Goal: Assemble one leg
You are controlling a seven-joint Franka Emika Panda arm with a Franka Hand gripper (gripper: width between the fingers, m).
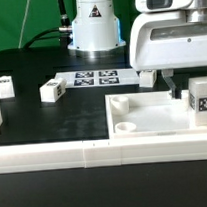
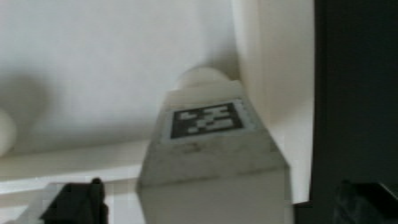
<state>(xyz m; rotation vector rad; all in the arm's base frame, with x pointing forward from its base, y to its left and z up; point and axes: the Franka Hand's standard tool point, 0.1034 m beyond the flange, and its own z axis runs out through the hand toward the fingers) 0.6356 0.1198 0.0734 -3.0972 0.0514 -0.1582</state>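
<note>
A white leg (image 1: 201,97) with a black-and-white tag stands on the large white tray (image 1: 143,117) at the exterior view's right. My gripper (image 1: 170,85) hangs over the tray just beside this leg. In the wrist view the same leg (image 2: 210,130) runs between my two dark fingertips (image 2: 71,203), with its tag facing the camera and its small round tip toward the tray's wall. My gripper (image 2: 217,205) is open, and a gap shows between the leg and the one finger. Three more legs lie on the black table (image 1: 5,85), (image 1: 52,90), (image 1: 147,76).
The marker board (image 1: 95,78) lies at the back middle in front of the arm's base (image 1: 93,27). A low white wall (image 1: 55,153) runs along the table's front edge. The tray's raised wall (image 2: 276,60) stands close beside the leg.
</note>
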